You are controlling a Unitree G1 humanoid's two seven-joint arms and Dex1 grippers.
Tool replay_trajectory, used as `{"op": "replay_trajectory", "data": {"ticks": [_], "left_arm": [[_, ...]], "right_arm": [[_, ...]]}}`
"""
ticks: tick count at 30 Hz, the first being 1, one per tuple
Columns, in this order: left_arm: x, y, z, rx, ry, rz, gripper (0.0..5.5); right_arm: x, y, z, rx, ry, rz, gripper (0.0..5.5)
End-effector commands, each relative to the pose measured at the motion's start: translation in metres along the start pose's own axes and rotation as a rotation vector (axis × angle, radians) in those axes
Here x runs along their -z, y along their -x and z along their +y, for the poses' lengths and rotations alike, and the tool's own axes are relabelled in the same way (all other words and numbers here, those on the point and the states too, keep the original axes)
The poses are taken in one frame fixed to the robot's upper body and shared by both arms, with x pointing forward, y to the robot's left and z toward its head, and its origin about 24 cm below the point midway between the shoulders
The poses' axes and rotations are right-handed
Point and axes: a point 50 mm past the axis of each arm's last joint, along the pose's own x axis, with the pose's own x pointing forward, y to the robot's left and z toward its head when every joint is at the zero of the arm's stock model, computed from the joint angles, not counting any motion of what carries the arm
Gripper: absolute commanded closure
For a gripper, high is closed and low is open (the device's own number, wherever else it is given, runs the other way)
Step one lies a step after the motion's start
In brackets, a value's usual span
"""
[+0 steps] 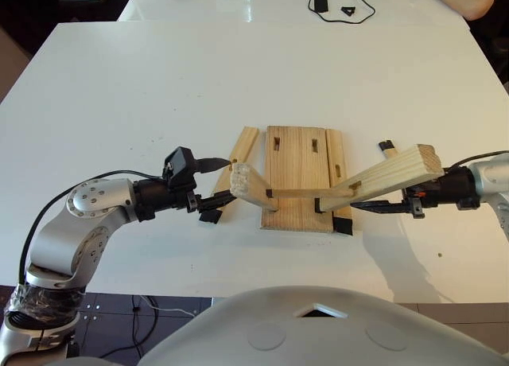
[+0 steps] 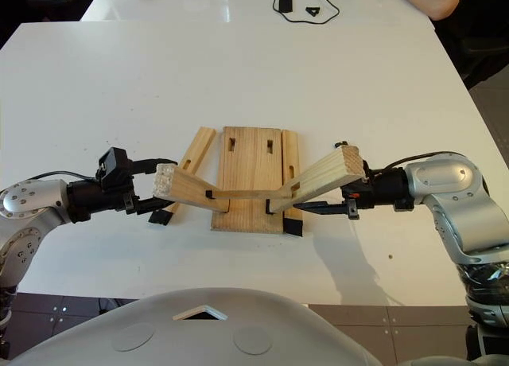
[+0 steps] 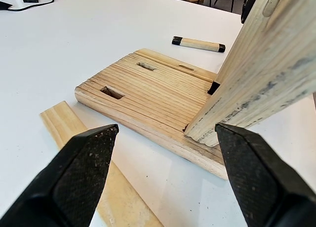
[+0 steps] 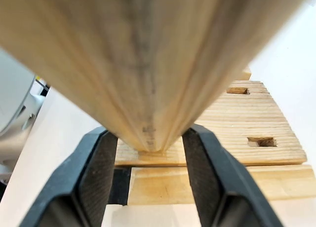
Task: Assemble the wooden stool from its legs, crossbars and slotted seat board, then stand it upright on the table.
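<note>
The slotted seat board [image 1: 296,155] lies flat at the table's centre. On its near part stands a frame of two legs joined by a crossbar [image 1: 293,193]. The left leg [image 1: 248,184] and the right leg [image 1: 391,175] slant up and outward. My right gripper [image 1: 372,206] is shut on the right leg, whose underside sits between the fingers [image 4: 98,172]. My left gripper [image 3: 165,133] stands open beside the left leg [image 3: 266,74], with one finger [image 3: 256,177] close under that leg.
A loose wooden piece [image 1: 243,146] lies left of the seat board, and another [image 1: 337,163] lies along its right side. A short bar with black ends [image 3: 198,44] rests to the right. Cables and small items lie on the far table [image 1: 238,4].
</note>
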Motion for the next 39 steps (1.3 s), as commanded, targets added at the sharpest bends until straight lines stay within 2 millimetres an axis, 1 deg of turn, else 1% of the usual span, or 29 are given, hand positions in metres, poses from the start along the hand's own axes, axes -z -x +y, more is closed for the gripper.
{"op": "replay_trajectory", "data": {"ticks": [1, 6, 11, 15, 17, 18, 20, 25, 29, 32, 34, 36, 39], "left_arm": [[0.000, -0.004, -0.003, 0.008, -0.011, 0.013, 1.86], [0.002, -0.008, -0.007, 0.026, -0.006, 0.017, 1.86], [0.004, -0.009, -0.008, 0.026, -0.005, 0.025, 1.86], [0.005, -0.009, -0.008, 0.024, -0.005, 0.028, 1.86], [0.005, -0.009, -0.008, 0.021, -0.005, 0.030, 1.86], [0.006, -0.009, -0.008, 0.019, -0.005, 0.032, 1.86], [0.007, -0.009, -0.008, 0.014, -0.006, 0.038, 1.86], [0.015, -0.008, -0.011, -0.003, -0.008, 0.065, 1.86], [0.020, -0.009, -0.013, -0.015, -0.011, 0.084, 1.86], [0.022, -0.009, -0.014, -0.023, -0.009, 0.093, 1.86], [0.023, -0.009, -0.013, -0.031, -0.008, 0.100, 1.86], [0.023, -0.009, -0.012, -0.036, -0.009, 0.102, 1.86], [0.023, -0.009, -0.011, -0.038, -0.009, 0.105, 1.86]], "right_arm": [[0.009, -0.008, 0.001, -0.041, -0.017, 0.092, 3.47], [0.020, -0.014, -0.002, -0.032, -0.024, 0.140, 3.47], [0.026, -0.015, -0.001, -0.026, -0.043, 0.143, 4.09], [0.026, -0.014, -0.001, -0.016, -0.046, 0.134, 4.63], [0.024, -0.012, -0.001, 0.002, -0.040, 0.122, 5.00], [0.021, -0.009, 0.000, 0.013, -0.039, 0.113, 5.13], [0.018, -0.003, 0.000, 0.051, -0.039, 0.108, 5.13], [0.019, 0.025, -0.001, 0.159, -0.063, 0.121, 5.13], [0.014, 0.046, -0.002, 0.248, -0.087, 0.081, 5.13], [0.005, 0.065, -0.006, 0.328, -0.106, -0.010, 5.13], [-0.008, 0.078, -0.013, 0.391, -0.112, -0.124, 5.13], [-0.027, 0.089, -0.017, 0.424, -0.110, -0.300, 5.13], [-0.060, 0.099, -0.015, 0.389, -0.093, -0.567, 5.13]]}}
